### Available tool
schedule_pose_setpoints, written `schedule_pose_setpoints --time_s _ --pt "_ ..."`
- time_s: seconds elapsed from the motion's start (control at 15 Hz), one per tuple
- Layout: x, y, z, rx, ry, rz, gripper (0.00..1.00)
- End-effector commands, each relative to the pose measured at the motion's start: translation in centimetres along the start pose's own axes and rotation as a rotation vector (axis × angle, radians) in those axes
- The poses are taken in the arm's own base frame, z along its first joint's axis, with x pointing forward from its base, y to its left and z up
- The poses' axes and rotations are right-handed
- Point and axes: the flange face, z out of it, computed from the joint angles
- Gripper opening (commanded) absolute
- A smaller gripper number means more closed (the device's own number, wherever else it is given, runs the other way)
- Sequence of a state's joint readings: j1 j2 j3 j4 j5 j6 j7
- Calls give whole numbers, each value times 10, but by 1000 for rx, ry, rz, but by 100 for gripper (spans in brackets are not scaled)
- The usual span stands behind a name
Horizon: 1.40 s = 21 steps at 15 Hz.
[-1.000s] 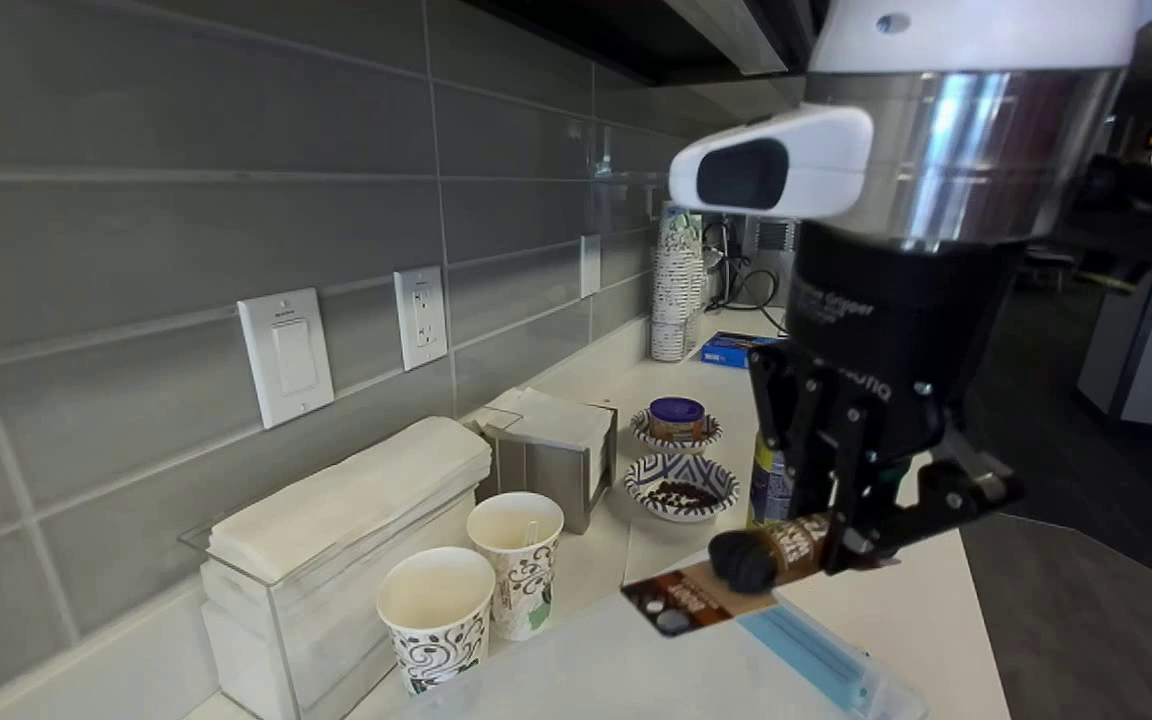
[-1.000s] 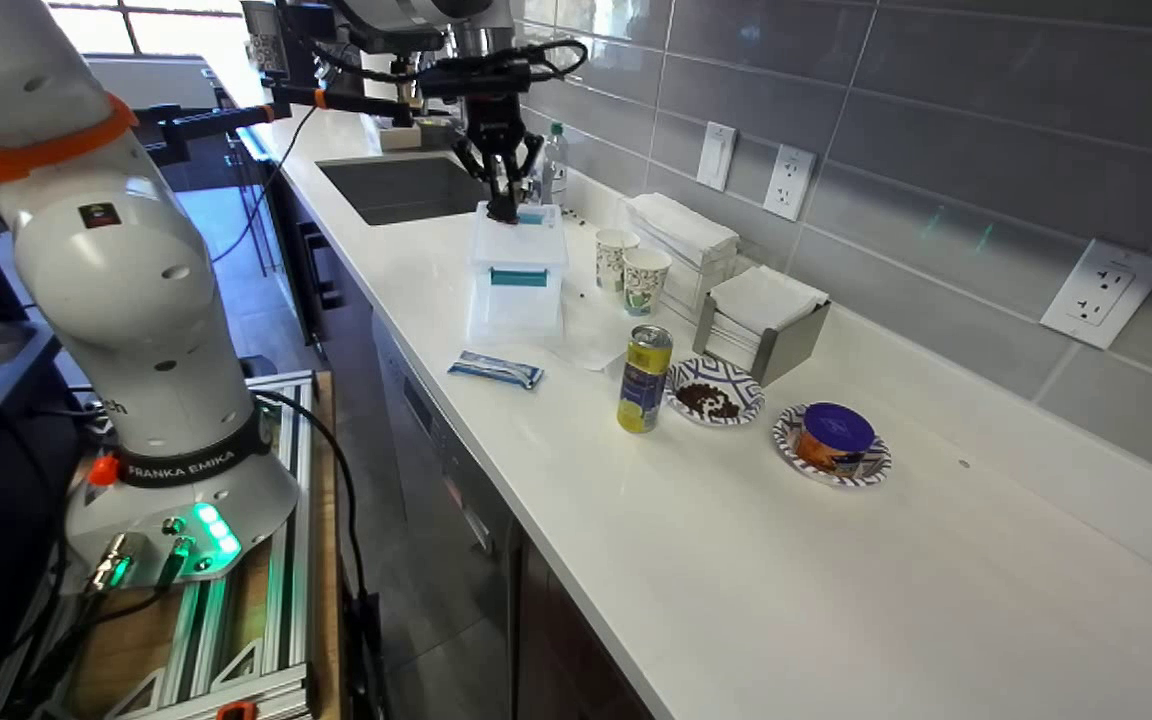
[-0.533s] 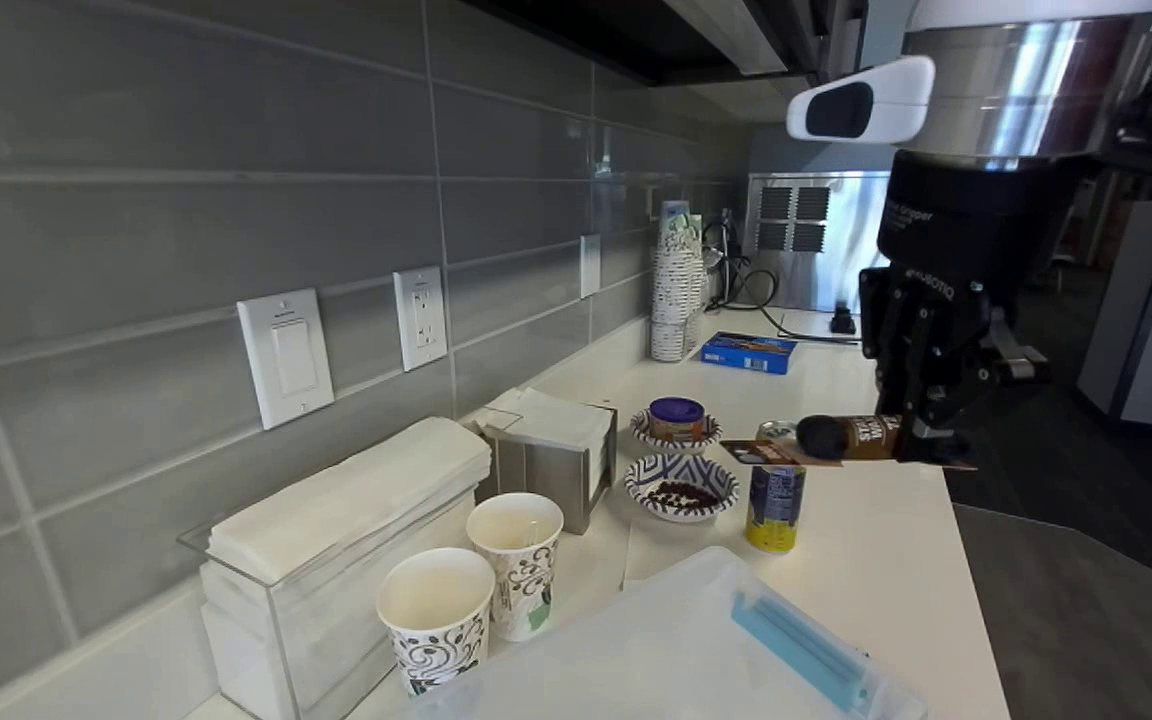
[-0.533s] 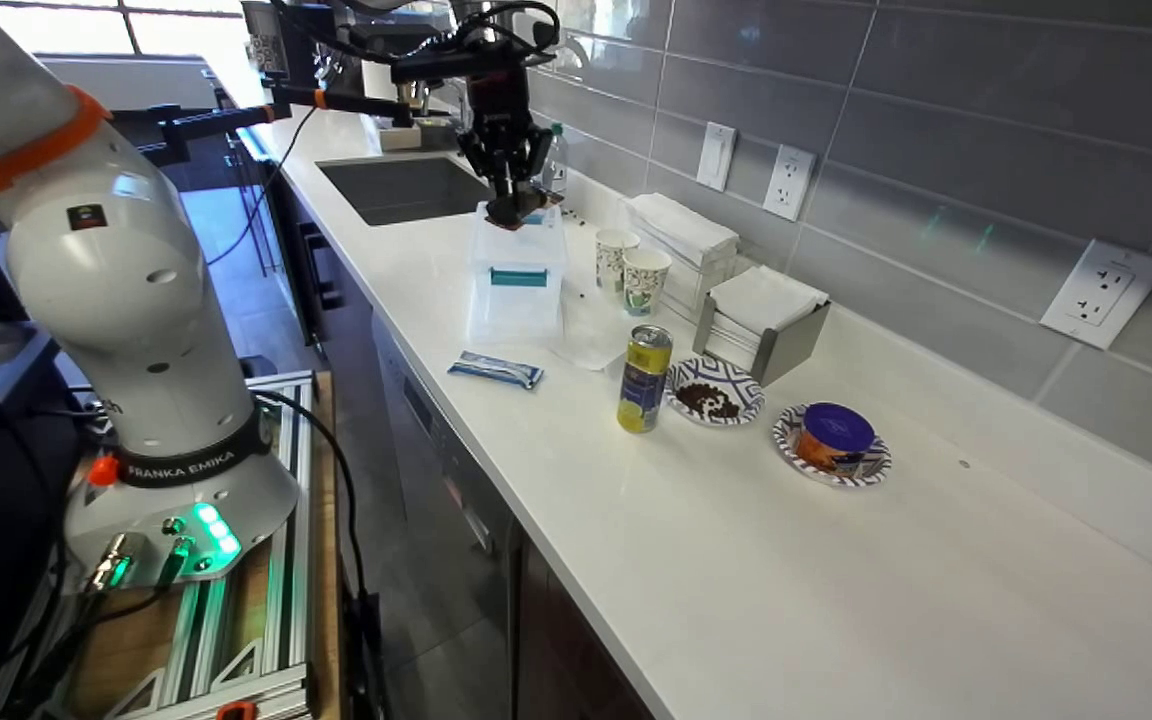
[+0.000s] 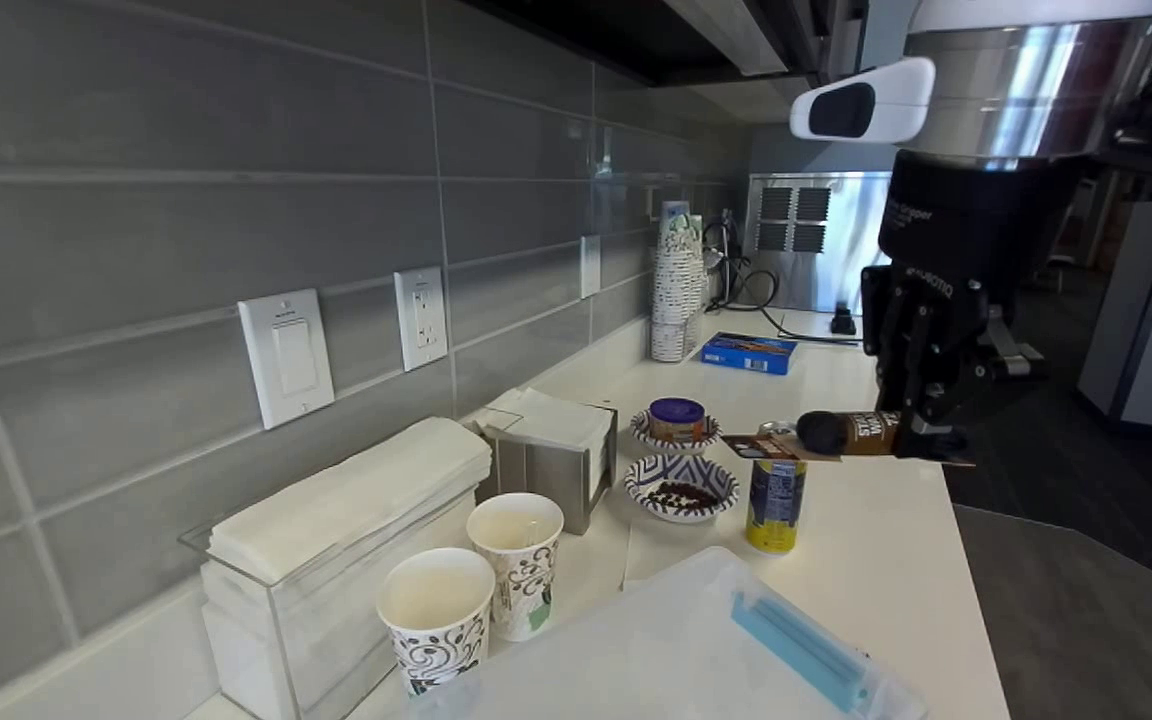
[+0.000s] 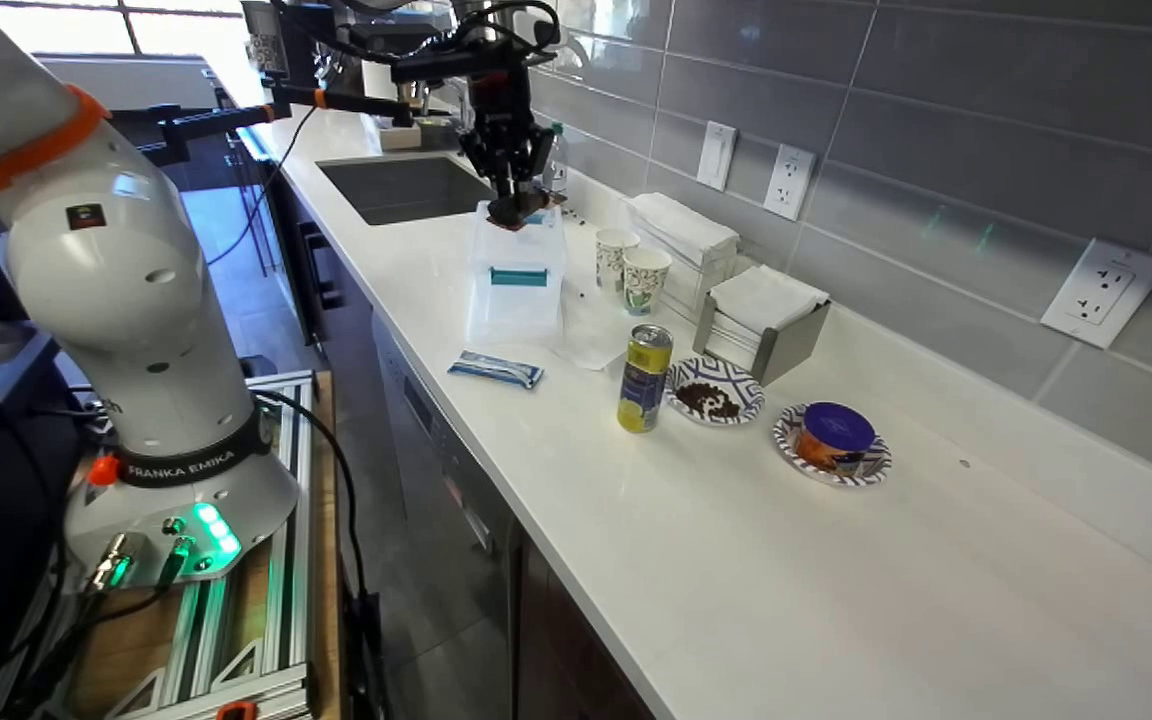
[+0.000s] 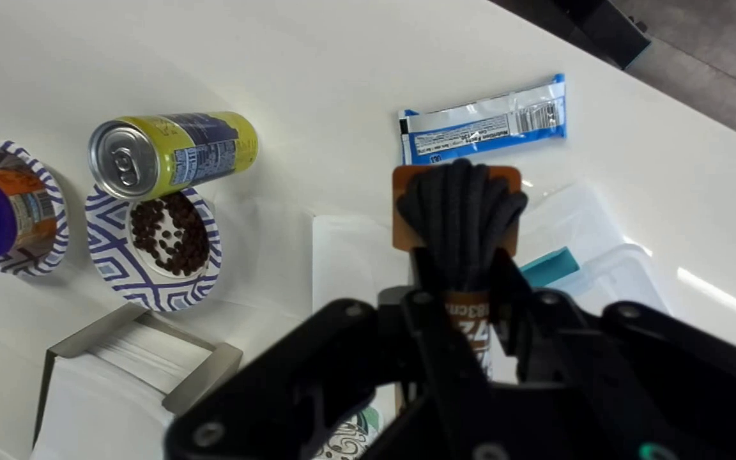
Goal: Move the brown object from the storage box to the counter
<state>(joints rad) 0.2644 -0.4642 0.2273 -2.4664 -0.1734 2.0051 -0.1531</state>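
Observation:
The brown object [image 5: 868,433] is a pack of dark laces on a brown card, with a brown printed band. It also shows in the wrist view [image 7: 459,204]. My gripper [image 5: 921,442] is shut around its middle, and the laced end sticks out past the fingertips in the wrist view [image 7: 467,271]. The pack is held in the air, roughly level. The clear plastic storage box [image 6: 514,310] with teal latches stands on the white counter [image 6: 786,580]. The pack appears over the box's far part in this exterior view [image 6: 511,212]; the exact height is hard to tell.
A yellow-green can [image 6: 644,380], a blue wrapped bar [image 6: 496,370], a patterned bowl [image 6: 715,392] of brown bits and a purple-lidded jar [image 6: 836,437] in another bowl stand on the counter. Paper cups [image 5: 436,620] and napkin holders [image 5: 546,450] line the wall. A sink [image 6: 406,190] lies beyond.
Over the last second my gripper rises and shifts right in an exterior view with the pack, which turns from tilted to nearly level. Over the last half second almost nothing moves.

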Motion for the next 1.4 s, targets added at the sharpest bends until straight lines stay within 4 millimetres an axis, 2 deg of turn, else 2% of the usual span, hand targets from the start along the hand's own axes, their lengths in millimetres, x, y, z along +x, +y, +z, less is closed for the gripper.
schedule_pose_setpoints --time_s 0.0,0.27,0.6,1.0,1.33 --pt "10 21 28 -63 -36 85 6" --pt "16 48 72 -112 -103 168 6" --pt "32 67 124 -81 -78 224 6" --pt "59 73 183 -87 -34 175 6" --pt "85 72 217 -75 -40 129 6"
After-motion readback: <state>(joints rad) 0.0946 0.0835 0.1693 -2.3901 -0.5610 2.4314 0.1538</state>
